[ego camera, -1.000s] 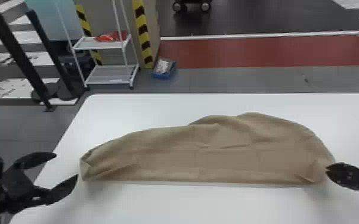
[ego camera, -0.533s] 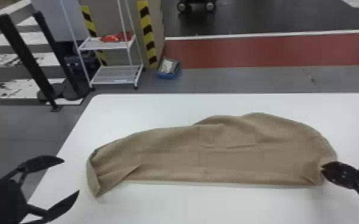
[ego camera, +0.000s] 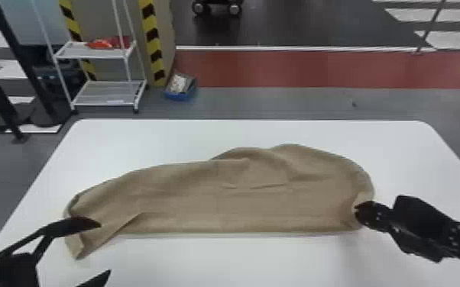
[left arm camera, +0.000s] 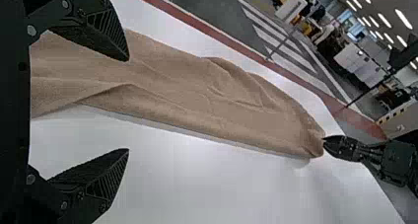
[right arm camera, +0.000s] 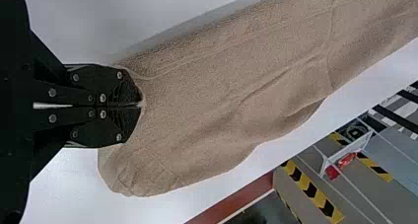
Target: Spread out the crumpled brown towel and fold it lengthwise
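The brown towel (ego camera: 217,198) lies as a long, wrinkled strip across the table, its left corner turned toward the near edge. At that left end my left gripper (ego camera: 101,248) stands open, its far finger over the towel. In the left wrist view the left gripper (left arm camera: 129,105) has spread fingers with nothing held between them, the towel (left arm camera: 197,95) beside the upper one. My right gripper (ego camera: 357,212) is at the towel's right end. Seen from the right wrist, the right gripper (right arm camera: 142,104) is shut on the edge of the towel (right arm camera: 236,95).
The white table (ego camera: 145,139) has rounded far corners. Behind it stand a white wire shelf (ego camera: 103,95), a blue box (ego camera: 181,89) on the floor and dark posts at the left.
The left gripper closed a little near the towel's left end, and that corner now hangs nearer the front edge. The left gripper shifted toward the right and nearer. The head view has shifted too.
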You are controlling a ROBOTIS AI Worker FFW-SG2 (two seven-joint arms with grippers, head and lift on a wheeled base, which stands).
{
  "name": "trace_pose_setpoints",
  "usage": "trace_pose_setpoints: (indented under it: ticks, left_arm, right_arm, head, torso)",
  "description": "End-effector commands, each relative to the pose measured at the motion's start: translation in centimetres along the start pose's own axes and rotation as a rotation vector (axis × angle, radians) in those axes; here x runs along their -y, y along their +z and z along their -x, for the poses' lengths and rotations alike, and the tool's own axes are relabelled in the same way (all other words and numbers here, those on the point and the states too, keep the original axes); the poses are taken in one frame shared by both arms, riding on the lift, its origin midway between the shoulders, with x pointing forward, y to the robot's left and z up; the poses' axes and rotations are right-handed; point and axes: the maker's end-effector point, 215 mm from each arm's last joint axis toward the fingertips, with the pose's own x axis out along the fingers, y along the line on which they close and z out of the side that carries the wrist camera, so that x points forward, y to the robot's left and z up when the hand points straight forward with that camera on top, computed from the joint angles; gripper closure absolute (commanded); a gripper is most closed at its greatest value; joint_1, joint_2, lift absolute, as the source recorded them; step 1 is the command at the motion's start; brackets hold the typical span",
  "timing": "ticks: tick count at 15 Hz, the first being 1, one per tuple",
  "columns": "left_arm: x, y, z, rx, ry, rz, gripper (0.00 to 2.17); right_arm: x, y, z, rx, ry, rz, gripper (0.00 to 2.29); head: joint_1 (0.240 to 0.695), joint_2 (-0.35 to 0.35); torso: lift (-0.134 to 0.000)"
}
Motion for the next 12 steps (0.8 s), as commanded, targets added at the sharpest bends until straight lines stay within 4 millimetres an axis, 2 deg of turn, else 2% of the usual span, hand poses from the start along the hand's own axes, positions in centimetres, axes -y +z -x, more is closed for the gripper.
trace_pose_setpoints:
  ticks: [1,5,8,9,12]
  left_arm:
    - [-1.0,-2.1,-1.8,-0.081,-0.012,0.069,0.28]
    - [-2.3,-7.2,-4.6,-0.221,0.057,0.295,0.41]
    - [-2.5,-9.8,-5.1,-0.274,0.095,0.355,0.42]
    - [-2.9,-10.5,-5.5,-0.293,0.120,0.339,0.42]
    - [-5.0,-13.1,-4.7,-0.360,0.189,0.310,0.42]
  right_arm:
    - [-0.2,0.3,0.0,0.003,0.000,0.000,2.25]
    - [-0.5,0.3,-0.1,-0.002,0.003,0.011,2.25]
    - [-0.2,-0.1,0.1,-0.008,-0.001,0.013,2.25]
    - [-0.2,-0.1,0.1,-0.010,-0.002,0.013,2.25]
    - [0.1,-0.3,0.2,-0.010,-0.005,0.015,2.25]
  head:
    - [0.695,-0.004]
    - [0.695,0.024]
    - [0.695,0.053]
    - [0.695,0.057]
    - [0.695,0.075]
  torso:
    - [-0.123]
    - [-0.123]
    - [-0.123]
    - [-0.123]
    - [-0.123]
